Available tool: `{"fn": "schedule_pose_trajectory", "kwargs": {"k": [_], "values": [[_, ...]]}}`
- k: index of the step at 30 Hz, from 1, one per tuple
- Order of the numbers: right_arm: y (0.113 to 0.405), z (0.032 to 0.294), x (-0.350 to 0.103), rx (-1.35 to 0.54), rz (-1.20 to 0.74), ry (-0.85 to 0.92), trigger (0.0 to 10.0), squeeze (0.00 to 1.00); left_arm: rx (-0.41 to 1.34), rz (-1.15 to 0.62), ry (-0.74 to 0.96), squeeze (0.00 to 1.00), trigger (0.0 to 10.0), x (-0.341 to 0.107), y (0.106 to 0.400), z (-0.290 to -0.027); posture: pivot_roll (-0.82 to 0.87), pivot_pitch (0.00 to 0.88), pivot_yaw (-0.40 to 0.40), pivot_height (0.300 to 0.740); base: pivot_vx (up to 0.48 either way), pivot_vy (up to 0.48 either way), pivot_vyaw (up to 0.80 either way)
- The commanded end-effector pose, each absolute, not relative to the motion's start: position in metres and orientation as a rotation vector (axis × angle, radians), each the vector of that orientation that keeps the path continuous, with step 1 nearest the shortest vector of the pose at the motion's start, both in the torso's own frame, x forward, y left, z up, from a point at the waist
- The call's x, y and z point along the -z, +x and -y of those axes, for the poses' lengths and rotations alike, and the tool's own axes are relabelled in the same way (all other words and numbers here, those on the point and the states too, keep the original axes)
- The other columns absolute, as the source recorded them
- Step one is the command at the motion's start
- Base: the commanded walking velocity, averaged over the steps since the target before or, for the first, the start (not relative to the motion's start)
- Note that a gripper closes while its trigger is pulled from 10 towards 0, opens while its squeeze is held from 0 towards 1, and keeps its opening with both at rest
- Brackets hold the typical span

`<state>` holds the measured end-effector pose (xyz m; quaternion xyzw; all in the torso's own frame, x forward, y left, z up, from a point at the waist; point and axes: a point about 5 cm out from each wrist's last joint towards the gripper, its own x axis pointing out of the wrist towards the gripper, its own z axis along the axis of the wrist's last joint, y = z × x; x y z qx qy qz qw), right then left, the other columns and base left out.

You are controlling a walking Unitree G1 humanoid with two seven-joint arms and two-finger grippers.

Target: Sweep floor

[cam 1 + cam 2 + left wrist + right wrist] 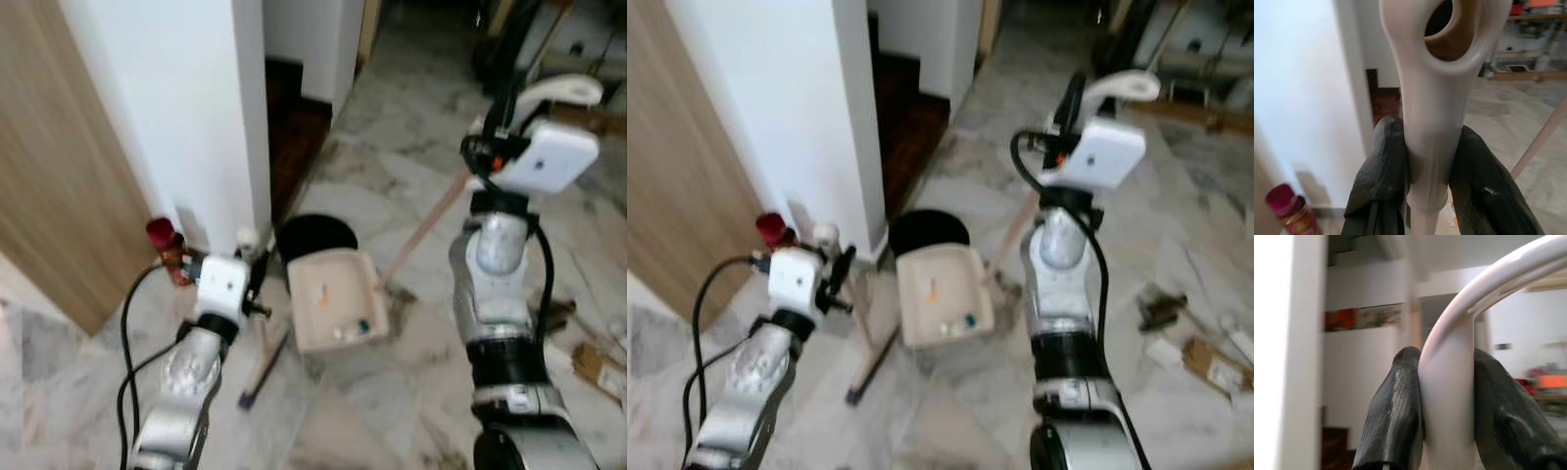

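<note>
L gripper (1430, 181) round cream broom handle (1437, 98)

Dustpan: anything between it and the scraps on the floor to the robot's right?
Yes. The dustpan's pole, held by the right gripper, slants down between the dustpan and the scraps. The left gripper holds the broom's handle.

No readable text anywhere. The red can (1290, 215) by the wall carries a printed label, but it's too blurred to read (same in the head views). The scraps (1205, 362) on the floor at right show no legible print either.
</note>
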<state>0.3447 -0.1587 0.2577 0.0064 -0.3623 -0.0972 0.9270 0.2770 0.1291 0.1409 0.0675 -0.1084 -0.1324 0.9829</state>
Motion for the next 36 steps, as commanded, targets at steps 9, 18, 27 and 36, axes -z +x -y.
{"fn": "schedule_pose_trajectory", "kwargs": {"k": [9, 18, 27, 36], "values": [[0.3368, 0.1525, -0.2789, 0.173, 0.859, 0.066, 10.0, 0.0, 0.25, 0.273, 0.159, 0.0, 10.0, -0.1505, 0.2775, -0.1317, 0.12, 0.079, -0.047, 0.74, 0.365, 0.0, 0.0], [0.3373, 0.1517, -0.2808, 0.172, 0.864, 0.076, 10.0, 0.0, 0.244, 0.276, 0.162, 0.0, 10.0, -0.1509, 0.2773, -0.1328, 0.13, 0.076, -0.05, 0.74, 0.365, 0.0, 0.0], [0.3372, 0.1515, -0.2813, 0.178, 0.868, 0.078, 10.0, 0.0, 0.251, 0.278, 0.158, 0.0, 10.0, -0.1509, 0.2775, -0.132, 0.13, 0.065, -0.049, 0.74, 0.365, 0.0, 0.0], [0.3367, 0.1512, -0.2817, 0.178, 0.871, 0.084, 10.0, 0.0, 0.251, 0.279, 0.161, 0.0, 10.0, -0.1505, 0.2767, -0.1318, 0.13, 0.058, -0.048, 0.74, 0.365, 0.0, 0.0]]}}
